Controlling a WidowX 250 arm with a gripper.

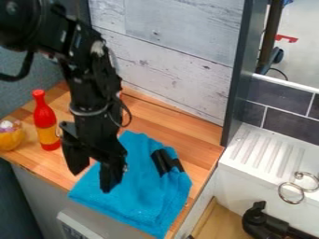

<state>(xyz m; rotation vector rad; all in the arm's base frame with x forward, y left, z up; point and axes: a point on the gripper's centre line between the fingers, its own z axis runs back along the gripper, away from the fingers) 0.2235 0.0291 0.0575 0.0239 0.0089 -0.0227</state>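
The black gripper [94, 175] hangs at left of centre, pointing down, its two fingers spread apart with nothing between them. One finger is in front of the left part of a blue cloth [140, 198]; whether it touches the cloth I cannot tell. The cloth lies folded and wrinkled on the wooden counter [202, 161], reaching its front edge. A black object [166, 161] with two prongs rests on the cloth's upper right. Left of the gripper a red bottle [45, 122] with an orange label stands upright.
An orange item [10, 135] with a pale top sits at the counter's far left. A white plank wall [168, 56] rises behind, and a dark upright panel [240, 79] borders the counter. To the right are a white ribbed sink [261, 149], metal rings [291, 192] and a black faucet [268, 223].
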